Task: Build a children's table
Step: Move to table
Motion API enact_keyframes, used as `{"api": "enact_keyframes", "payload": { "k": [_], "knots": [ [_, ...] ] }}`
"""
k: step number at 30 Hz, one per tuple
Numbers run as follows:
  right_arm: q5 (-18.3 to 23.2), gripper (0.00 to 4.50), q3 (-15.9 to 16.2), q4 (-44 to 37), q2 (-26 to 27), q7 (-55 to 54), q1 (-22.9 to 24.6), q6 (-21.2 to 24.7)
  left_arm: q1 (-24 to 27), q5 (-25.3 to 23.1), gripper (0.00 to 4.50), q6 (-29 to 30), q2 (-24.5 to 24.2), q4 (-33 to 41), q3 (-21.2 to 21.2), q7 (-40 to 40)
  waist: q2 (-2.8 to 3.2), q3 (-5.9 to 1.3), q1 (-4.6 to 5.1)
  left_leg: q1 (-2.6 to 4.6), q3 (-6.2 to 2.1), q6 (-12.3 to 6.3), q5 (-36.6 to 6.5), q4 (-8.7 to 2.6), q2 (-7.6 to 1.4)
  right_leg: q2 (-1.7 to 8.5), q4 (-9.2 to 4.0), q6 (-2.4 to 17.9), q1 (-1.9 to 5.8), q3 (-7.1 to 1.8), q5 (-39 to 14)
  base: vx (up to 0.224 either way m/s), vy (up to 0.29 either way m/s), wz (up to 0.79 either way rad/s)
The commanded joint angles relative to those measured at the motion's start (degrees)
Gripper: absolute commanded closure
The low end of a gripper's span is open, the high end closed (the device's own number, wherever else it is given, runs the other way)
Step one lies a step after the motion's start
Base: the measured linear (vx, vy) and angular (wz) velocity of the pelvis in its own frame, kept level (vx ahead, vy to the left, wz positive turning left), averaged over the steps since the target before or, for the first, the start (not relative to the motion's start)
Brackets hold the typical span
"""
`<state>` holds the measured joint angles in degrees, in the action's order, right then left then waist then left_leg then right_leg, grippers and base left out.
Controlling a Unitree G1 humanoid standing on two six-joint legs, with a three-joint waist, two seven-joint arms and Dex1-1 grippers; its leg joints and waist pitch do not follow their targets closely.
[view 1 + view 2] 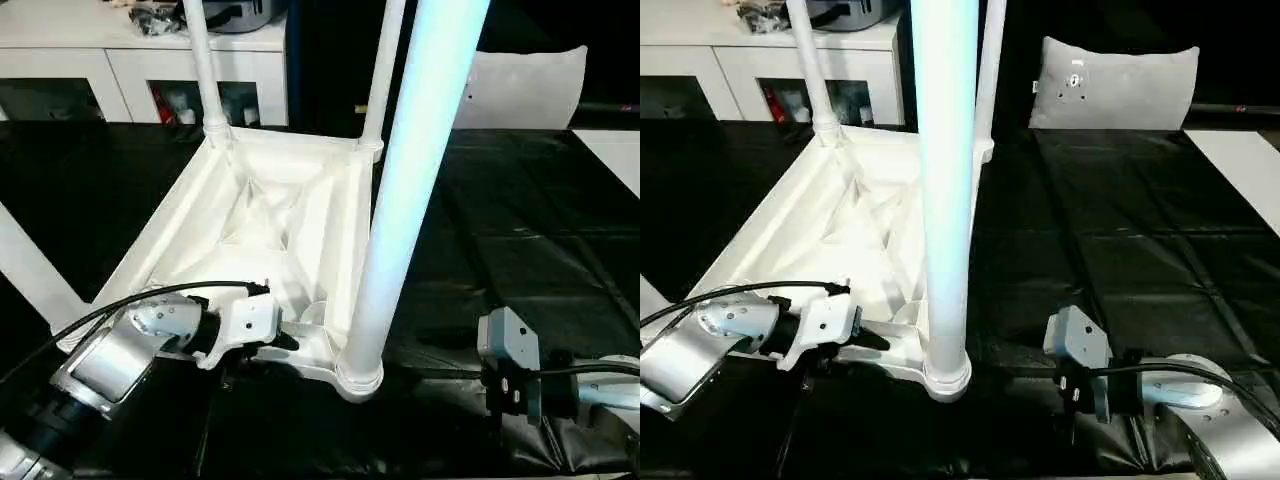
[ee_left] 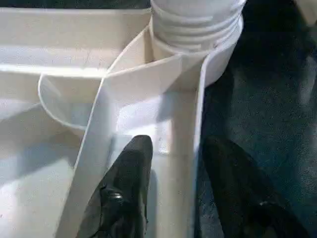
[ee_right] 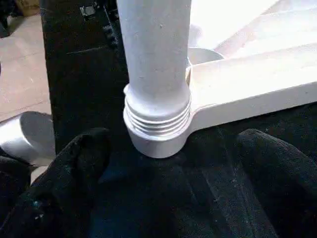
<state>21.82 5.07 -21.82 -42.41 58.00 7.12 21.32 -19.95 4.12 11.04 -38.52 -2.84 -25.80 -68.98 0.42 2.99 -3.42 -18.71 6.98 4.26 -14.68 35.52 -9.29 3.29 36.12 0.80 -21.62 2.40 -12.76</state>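
White children's table (image 1: pixel 300 215), upside down on black work table (image 1: pixel 520 230), legs up: left gripper (image 2: pixel 173 163) straddling its near rim; right gripper (image 3: pixel 171 163) wide open, empty.

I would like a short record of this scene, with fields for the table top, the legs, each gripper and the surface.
table top: white table top lies upside down, ribbed underside up
legs: four legs stand in corner sockets; the near leg is closest to the grippers
left gripper: left gripper straddles the near rim wall of the top, one finger inside, one outside; grip cannot be told
right gripper: right gripper is open, apart from the near leg, fingers either side of its socket in the wrist view
surface: black-covered work table
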Motion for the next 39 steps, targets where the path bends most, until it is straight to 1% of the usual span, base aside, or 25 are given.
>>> {"api": "enact_keyframes", "payload": {
  "k": [1, 4, 8, 9, 10, 12, 13, 14, 15, 16, 18, 20, 21, 22, 23, 24, 25, 26, 27, 30, 31, 33, 34, 36, 39],
  "knots": [
    [-0.5, 0.0, 0.4, -0.1, 0.0, -0.1, -0.6, 0.1, -1.1, -1.7, 2.93, -1.2, 0.4, -0.9, 0.1, 1.4, 0.07, -2.52, -0.24, -1.19, -0.4, -3.26, -4.7, -5.01, -3.24, 4.72, -4.61, 13.2, 2.91, -3.08, -7.9, 0.0, 0.0, 0.0],
    [-0.5, 0.0, 0.4, -0.1, 0.1, -0.2, -0.6, 0.1, -1.3, -2.4, 3.31, -1.3, 0.7, -1.3, 0.2, 2.0, 0.06, -2.42, -0.26, -1.17, -0.34, -3.15, -5.4, -5.05, -3.26, 4.77, -4.7, 13.4, 2.87, -3.07, -8.8, 0.0, 0.0, 0.0],
    [-0.5, 0.0, 0.4, -0.1, 0.2, -0.5, -0.5, 0.1, -1.5, -2.4, 3.45, -0.1, 2.0, -2.1, 1.0, 4.0, 0.05, -2.29, -0.49, -1.02, -0.22, -2.89, -7.0, -5.12, -3.29, 4.8, -5.05, 12.9, 2.66, -3.15, -12.0, 0.0, 0.0, 0.0],
    [-0.5, 0.0, 0.3, -0.1, 0.2, -0.5, -0.5, 0.1, -1.4, -2.2, 3.69, 0.6, 2.3, -2.0, 1.1, 4.2, 0.13, -2.24, -0.59, -0.96, -0.23, -2.76, -7.6, -5.19, -3.31, 4.8, -5.16, 12.5, 2.57, -3.14, -13.3, 0.0, 0.0, 0.0],
    [-0.5, 0.0, 0.3, 0.0, 0.2, -0.6, -0.4, 0.1, -1.3, -2.3, 3.74, 1.2, 2.5, -1.9, 1.2, 4.6, 0.03, -2.19, -0.55, -1.17, -0.27, -2.55, -7.8, -5.31, -3.31, 4.85, -5.26, 11.9, 2.65, -3.14, -14.5, 0.0, 0.0, 0.0],
    [-0.5, 0.0, 0.3, 0.0, 0.2, -0.7, -0.4, 0.1, -1.3, -2.5, 3.79, 1.2, 2.6, -1.9, 1.2, 4.7, 0.01, -2.26, -0.54, -1.15, -0.3, -2.54, -7.8, -5.3, -3.31, 4.82, -5.28, 11.6, 2.61, -3.12, -14.7, 0.0, 0.0, 0.0],
    [-0.5, 0.0, 0.2, 0.1, 0.3, -0.9, -0.4, 0.0, -1.1, -2.7, 3.99, 2.0, 3.0, -1.8, 1.3, 5.4, 0.05, -2.3, -0.54, -1.21, -0.31, -2.62, -7.3, -5.28, -3.3, 4.83, -5.22, 11.4, 2.6, -3.16, -14.2, 0.0, 0.0, 0.0],
    [-0.7, 0.0, 0.0, 0.2, 0.5, -1.3, -0.5, -0.1, -0.9, -2.9, 3.99, 3.2, 3.7, -1.5, 1.4, 6.7, 0.05, -2.3, -0.54, -1.21, -0.31, -2.62, -7.3, -5.28, -3.3, 4.83, -5.22, 11.4, 2.6, -3.16, -14.2, 0.0, 0.0, 0.0],
    [-0.7, 0.0, 0.0, 0.2, 0.5, -1.3, -0.5, -0.1, -0.9, -2.9, 4.1, 3.2, 3.7, -1.5, 1.4, 6.7, 0.06, -2.31, -0.48, -1.23, -0.31, -2.61, -6.9, -5.23, -3.29, 4.81, -5.2, 11.5, 2.59, -3.13, -13.5, 0.0, 0.0, 0.0],
    [-1.2, 0.0, -0.3, 0.8, 1.0, -2.4, -0.7, -0.4, -0.5, -2.2, 4.17, 5.6, 5.7, -0.7, 2.2, 9.0, 0.04, -2.35, -0.43, -1.32, -0.29, -2.6, -6.5, -5.22, -3.32, 4.86, -5.12, 11.8, 2.65, -3.15, -12.8, 0.0, 0.0, 0.0],
    [-1.6, 0.0, -0.5, 1.4, 1.3, -3.0, -1.1, -0.5, -0.4, -1.8, 4.26, 6.4, 7.1, -0.2, 2.6, 10.3, 0.04, -2.49, -0.38, -1.36, -0.28, -2.64, -5.4, -5.06, -3.27, 4.79, -4.99, 12.4, 2.68, -3.05, -11.1, 0.0, 0.0, 0.0],
    [-2.0, 0.0, -0.8, 2.1, 1.4, -3.6, -1.5, -0.4, -0.1, -1.4, 4.34, 7.5, 8.8, 1.1, 2.1, 11.2, -0.28, -2.81, -0.14, -1.96, -0.31, -3.34, -1.9, -4.75, -3.06, 4.73, -4.41, 12.9, 3.2, -2.96, -5.8, 0.0, 0.0, 0.0],
    [-2.1, 0.0, -0.9, 2.3, 1.4, -3.8, -1.5, -0.4, 0.0, -1.3, 4.34, 7.8, 9.2, 1.3, 2.0, 11.3, -0.27, -2.82, 0.02, -1.99, -0.3, -3.52, -1.4, -4.7, -3.03, 4.72, -4.34, 13.1, 3.23, -2.93, -4.9, 0.0, 0.0, 0.0],
    [-2.4, 0.0, -1.0, 2.7, 1.3, -4.1, -1.8, -0.4, 0.1, -1.1, 4.45, 8.6, 10.0, 1.8, 1.9, 11.8, -0.3, -2.85, 0.28, -1.97, -0.24, -3.91, -1.0, -4.54, -2.96, 4.71, -4.35, 13.4, 3.23, -2.88, -3.9, 0.0, 0.0, 0.0],
    [-2.9, 0.0, -1.2, 3.3, 1.3, -4.6, -2.1, -0.6, 0.3, -1.0, 4.48, 9.6, 11.3, 2.4, 1.6, 12.7, -0.45, -2.86, 0.44, -1.92, -0.09, -4.18, -1.1, -4.43, -2.83, 4.68, -4.47, 13.6, 3.26, -2.89, -3.8, 0.0, 0.0, 0.0],
    [-2.9, 0.0, -1.2, 3.3, 1.3, -4.6, -2.1, -0.6, 0.3, -1.0, 4.48, 9.6, 11.3, 2.4, 1.6, 12.7, -0.4, -2.85, 0.51, -1.92, -0.09, -4.25, -1.0, -4.45, -2.87, 4.67, -4.43, 13.7, 3.27, -2.87, -3.9, 0.0, 0.0, 0.0],
    [-3.4, 0.0, -1.4, 3.8, 1.5, -5.2, -2.5, -1.1, 0.3, -1.3, 4.48, 10.5, 12.8, 2.7, 1.4, 14.0, -0.42, -2.78, 0.6, -1.9, -0.06, -4.62, -1.2, -4.46, -2.85, 4.61, -4.6, 13.6, 3.21, -2.84, -4.4, 0.0, 0.0, 0.0],
    [-3.4, 0.0, -1.5, 3.9, 1.5, -5.4, -2.6, -1.1, 0.2, -1.4, 4.48, 10.5, 13.1, 2.7, 1.4, 14.2, -0.31, -2.76, 0.7, -1.81, -0.04, -4.73, -1.4, -4.45, -2.98, 4.61, -4.61, 13.9, 3.11, -2.81, -4.7, 0.0, 0.0, 0.0],
    [-3.6, 0.0, -1.6, 4.2, 1.7, -5.9, -2.8, -1.2, 0.1, -1.8, 4.48, 10.4, 13.8, 2.5, 1.3, 14.8, -0.39, -2.69, 0.76, -1.83, -0.05, -4.8, -1.7, -4.49, -3.0, 4.6, -4.71, 14.0, 3.11, -2.8, -5.1, 0.0, 0.0, 0.0],
    [-4.9, 0.0, -1.8, 5.4, 2.5, -7.7, -3.8, -1.9, -0.5, -2.2, 4.48, 9.4, 14.6, 1.7, 1.3, 15.4, -0.43, -2.6, 0.67, -1.72, -0.01, -4.86, -2.7, -4.6, -3.05, 4.58, -4.97, 13.3, 2.99, -2.83, -7.7, 0.0, 0.0, 0.0],
    [-5.6, 0.0, -2.0, 6.4, 2.9, -8.6, -4.6, -2.6, -1.0, -3.0, 4.48, 8.2, 13.8, 1.1, 0.7, 14.7, -0.33, -2.55, 0.65, -1.69, -0.01, -4.63, -3.3, -4.66, -3.03, 4.57, -5.06, 13.0, 2.88, -2.83, -8.7, 0.0, 0.0, 0.0],
    [-5.7, 0.0, -2.1, 6.7, 2.9, -8.8, -5.0, -2.8, -1.2, -3.8, 4.48, 6.8, 12.7, 0.8, 0.1, 13.7, -0.4, -2.59, 0.74, -1.73, -0.05, -4.5, -3.4, -4.72, -2.99, 4.54, -5.02, 12.8, 2.97, -2.81, -9.0, 0.0, 0.0, 0.0],
    [-5.3, 0.0, -2.1, 6.9, 2.9, -8.7, -5.4, -2.7, -1.3, -4.2, 4.48, 4.6, 11.1, 0.6, -0.4, 11.6, -0.32, -2.61, 0.73, -1.76, -0.1, -4.67, -3.3, -4.71, -2.98, 4.49, -4.98, 12.5, 2.98, -2.87, -8.4, 0.0, 0.0, 0.0],
    [-4.9, 0.0, -2.2, 6.9, 2.9, -8.5, -5.4, -2.5, -1.3, -4.1, 4.48, 4.6, 10.6, 0.6, -0.4, 10.9, -0.27, -2.64, 0.75, -1.68, -0.07, -4.71, -3.0, -4.7, -3.07, 4.53, -4.81, 12.6, 2.94, -2.92, -7.3, 0.0, 0.0, 0.0],
    [-4.9, 0.0, -2.3, 7.3, 2.9, -8.2, -5.6, -2.9, -1.5, -3.9, 4.48, 2.4, 9.6, 0.0, -0.1, 9.6, -0.08, -2.73, 0.51, -1.52, -0.02, -4.79, -2.1, -4.62, -3.16, 4.55, -4.52, 13.6, 2.88, -2.86, -4.7, 0.0, 0.0, 0.0]
  ]
}}
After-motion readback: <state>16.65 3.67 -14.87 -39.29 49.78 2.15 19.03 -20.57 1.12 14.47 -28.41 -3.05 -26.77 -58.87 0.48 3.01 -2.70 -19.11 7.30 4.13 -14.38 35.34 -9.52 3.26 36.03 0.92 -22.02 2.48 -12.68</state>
